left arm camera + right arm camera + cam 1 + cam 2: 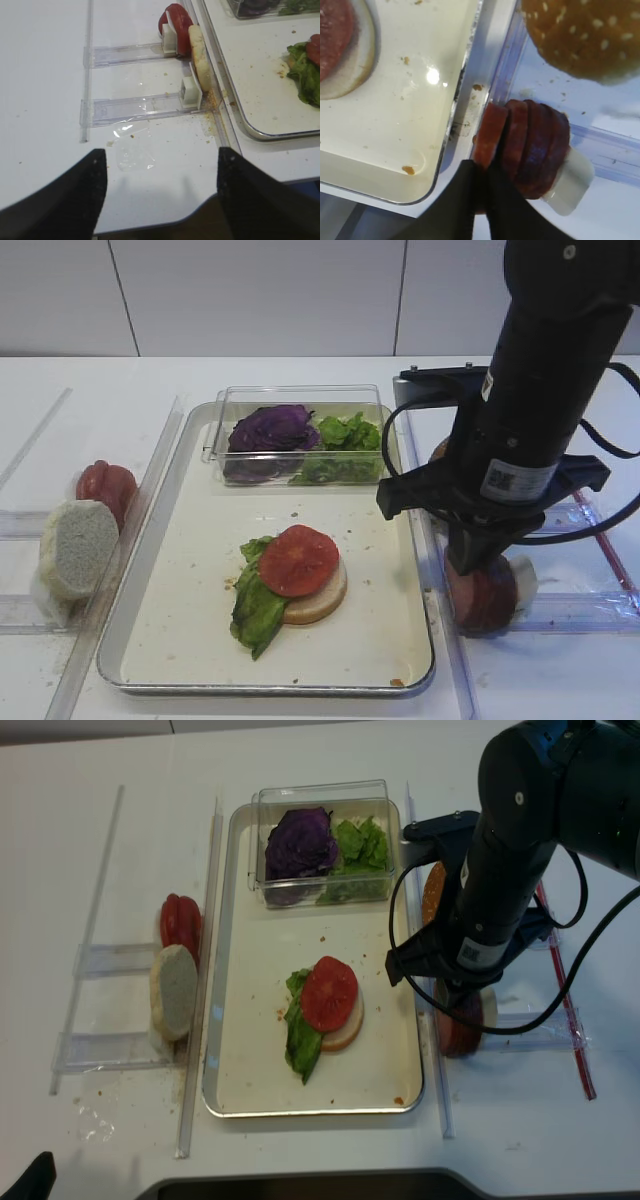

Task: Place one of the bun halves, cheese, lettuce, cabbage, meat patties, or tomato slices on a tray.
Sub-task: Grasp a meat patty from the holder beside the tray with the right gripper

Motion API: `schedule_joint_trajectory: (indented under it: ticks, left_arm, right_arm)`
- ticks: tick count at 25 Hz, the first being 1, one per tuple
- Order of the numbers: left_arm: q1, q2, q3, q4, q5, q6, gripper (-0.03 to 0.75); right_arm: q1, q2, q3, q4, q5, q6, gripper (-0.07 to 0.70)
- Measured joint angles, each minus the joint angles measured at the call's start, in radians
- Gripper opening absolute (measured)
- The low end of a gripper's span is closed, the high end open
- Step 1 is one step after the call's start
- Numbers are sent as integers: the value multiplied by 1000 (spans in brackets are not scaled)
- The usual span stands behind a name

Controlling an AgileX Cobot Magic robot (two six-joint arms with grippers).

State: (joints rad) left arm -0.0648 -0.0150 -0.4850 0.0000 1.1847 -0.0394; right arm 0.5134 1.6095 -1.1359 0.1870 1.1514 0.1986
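Note:
In the right wrist view my right gripper (pixel 488 167) is shut on the leftmost of several meat patties (pixel 535 145). They stand on edge in a clear rack just right of the tray (pixel 395 125), against a white stop block (pixel 572 185). From above, the arm covers most of the patties (pixel 485 595). On the tray (pixel 190 540) lies a bun half (pixel 322 602) with lettuce (pixel 255 610) and a tomato slice (pixel 298 560) on it. My left gripper (pixel 160 167) hangs open over bare table at the front left, holding nothing.
A clear box (pixel 300 395) at the tray's back holds cabbage (pixel 272 428) and lettuce (pixel 348 435). The left rack carries tomato slices (pixel 105 485) and a pale bun half (pixel 75 548). A sesame bun (pixel 580 35) stands behind the patties. Clear rails (pixel 212 970) flank the tray.

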Motion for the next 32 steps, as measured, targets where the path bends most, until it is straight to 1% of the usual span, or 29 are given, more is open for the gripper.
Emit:
schedule_joint_trajectory:
  ticks: [3,7,10,21,32]
  left_arm:
    - [0,0,0,0,0,0,435]
    - [0,0,0,0,0,0,488]
    - [0,0,0,0,0,0,507]
    - [0,0,0,0,0,0,514]
    - [0,0,0,0,0,-4,514]
  right_arm:
    - [0,0,-2,2,4,-3,80]
    - [0,0,-2,8,8,-10,80]
    - [0,-9,-2,8,10,-11,80]
    - [0,-48,-2,14,22,-13,80]
    - [0,-56,-2,61,26,-59,79]
